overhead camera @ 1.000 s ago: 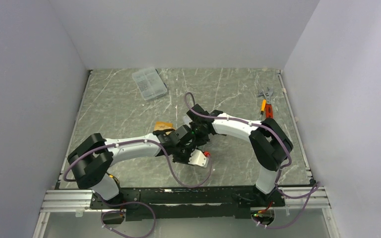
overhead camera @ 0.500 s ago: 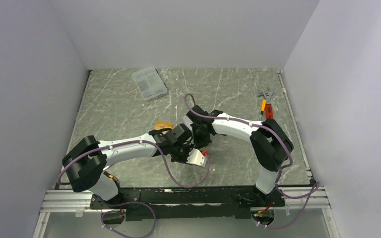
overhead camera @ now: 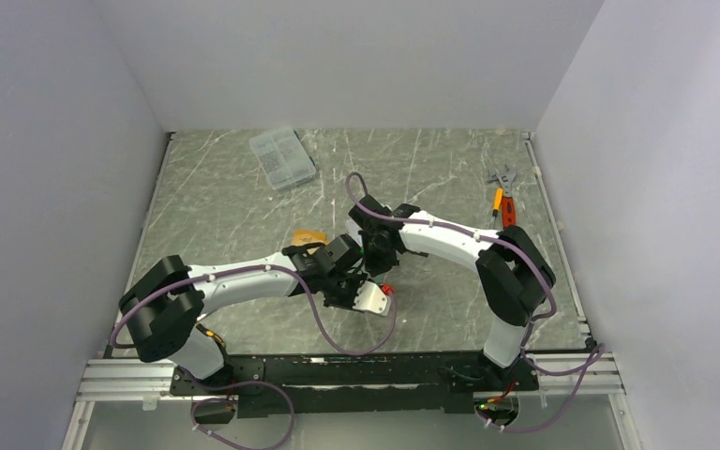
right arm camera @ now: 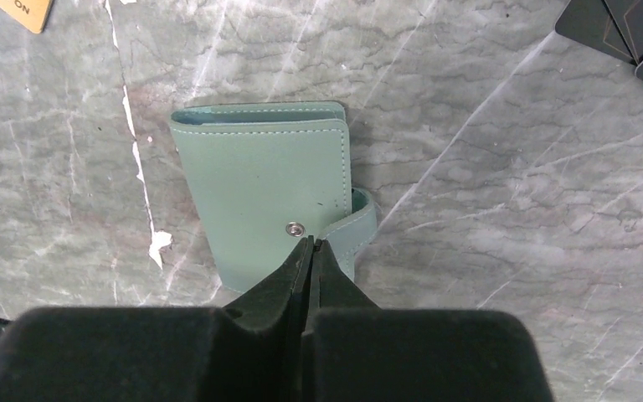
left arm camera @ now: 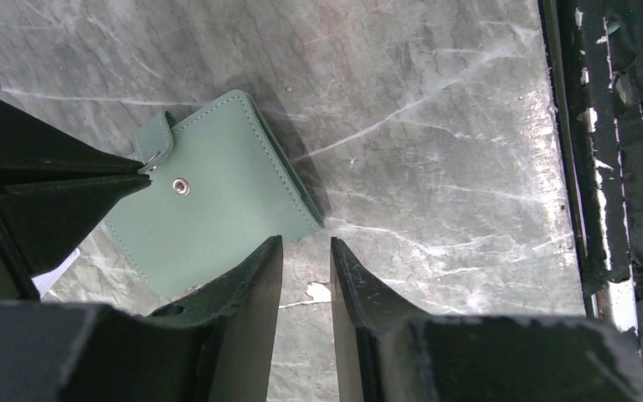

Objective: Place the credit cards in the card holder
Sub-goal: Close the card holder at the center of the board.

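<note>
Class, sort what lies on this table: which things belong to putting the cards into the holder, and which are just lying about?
Job in hand:
card holder
orange card

Lying about:
clear compartment box
hand tools
flat black piece

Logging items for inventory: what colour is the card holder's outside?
Pale grey-green card holder with a silver snap, best seen in the right wrist view.

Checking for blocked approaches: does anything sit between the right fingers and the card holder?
Nothing visible does. The right gripper, fingers shut, has its tips at the end of the card holder's tab, beside the snap stud. The holder lies folded closed, so its own cover blocks the orange card.
</note>
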Motion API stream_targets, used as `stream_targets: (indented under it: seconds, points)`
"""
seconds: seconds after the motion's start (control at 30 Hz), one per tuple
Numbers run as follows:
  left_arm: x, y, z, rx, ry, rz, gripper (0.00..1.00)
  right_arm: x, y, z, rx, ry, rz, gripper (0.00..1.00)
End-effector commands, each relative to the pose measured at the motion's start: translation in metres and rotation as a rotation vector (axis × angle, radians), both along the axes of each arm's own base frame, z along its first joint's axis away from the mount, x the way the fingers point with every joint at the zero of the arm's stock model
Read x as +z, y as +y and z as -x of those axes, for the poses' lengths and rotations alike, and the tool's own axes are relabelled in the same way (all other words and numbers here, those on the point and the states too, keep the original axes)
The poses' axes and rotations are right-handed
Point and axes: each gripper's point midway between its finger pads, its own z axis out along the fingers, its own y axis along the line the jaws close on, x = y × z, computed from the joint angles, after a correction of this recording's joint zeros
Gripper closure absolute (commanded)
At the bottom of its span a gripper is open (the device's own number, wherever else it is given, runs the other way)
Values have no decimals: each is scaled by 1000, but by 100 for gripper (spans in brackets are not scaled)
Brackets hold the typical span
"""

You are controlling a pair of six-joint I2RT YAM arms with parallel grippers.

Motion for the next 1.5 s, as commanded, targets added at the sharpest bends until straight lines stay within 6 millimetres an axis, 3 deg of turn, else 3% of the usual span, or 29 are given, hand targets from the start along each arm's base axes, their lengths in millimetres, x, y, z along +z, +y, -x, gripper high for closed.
stream_targets:
  seconds: [0.0,0.43,1.0,1.47]
  points:
    - [-5,-3,3,-3,25,10,67,22,2,-6,-5,-52,-5,100]
    - [-22,-13,-14,10,-15,-9,67,13,13,0,-33,-20,-69,100]
    - [-24,-8,-10,0,-8,-23,69,-6,10,-1,-76,-19,-63,100]
    - [-25,-7,-8,-9,2,-29,69,2,7,-7,-131,-66,-81,100]
